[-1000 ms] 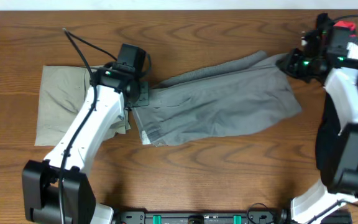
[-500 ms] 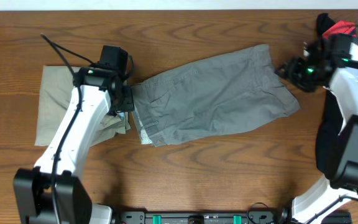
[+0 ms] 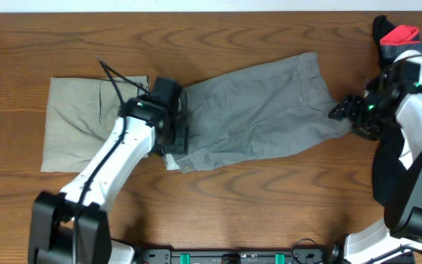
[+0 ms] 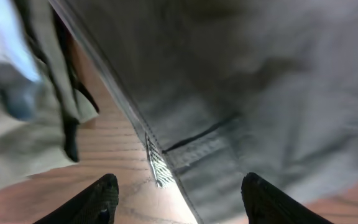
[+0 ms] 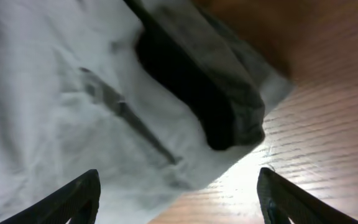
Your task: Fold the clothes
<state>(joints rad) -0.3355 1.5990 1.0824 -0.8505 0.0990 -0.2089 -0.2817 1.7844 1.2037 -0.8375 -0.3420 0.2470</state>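
The clothes lie flat on the wooden table. Grey shorts [image 3: 258, 110] are spread across the middle, and khaki shorts [image 3: 75, 125] lie at the left, their edges meeting. My left gripper [image 3: 176, 139] hovers open over the left edge of the grey shorts [image 4: 260, 93], with bare wood and the khaki shorts [image 4: 17, 137] beside it. My right gripper [image 3: 341, 112] stands open just above the right corner of the grey shorts [image 5: 73, 93], where a folded edge gapes dark. Neither gripper [image 4: 182, 202] [image 5: 179, 199] has anything between its fingers.
A red and black object [image 3: 398, 33] sits at the back right corner, near the right arm. Bare wood table [image 3: 269, 205] runs along the front, with a black base rail [image 3: 233, 257] at its near edge.
Both grippers have opened and let go of the grey shorts, which dropped from a stretched hold to lie flat. The left gripper moved right and nearer; the right gripper moved nearer, off the corner.
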